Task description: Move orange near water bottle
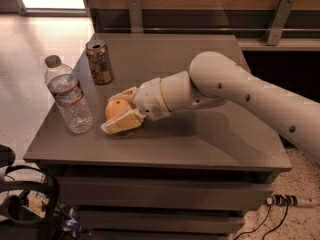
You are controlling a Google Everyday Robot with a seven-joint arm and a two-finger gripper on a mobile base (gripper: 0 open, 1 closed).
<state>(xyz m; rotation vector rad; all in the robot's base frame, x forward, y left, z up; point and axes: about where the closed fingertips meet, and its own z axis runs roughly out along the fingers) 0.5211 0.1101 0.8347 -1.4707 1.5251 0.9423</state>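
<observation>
The gripper [111, 113] sits low on the table [200, 144], left of the middle, with its fingers open around the orange [116, 108]. Just to its left stands the tall water bottle [70, 99], with only a thin gap between it and the fingers. Behind the gripper a brown can [99, 62] stands near the back left corner, a little way from the bottle. The thick white arm [240, 89] reaches in across the right side. The front strip of the table and the back middle are bare, so a hand could pass there
</observation>
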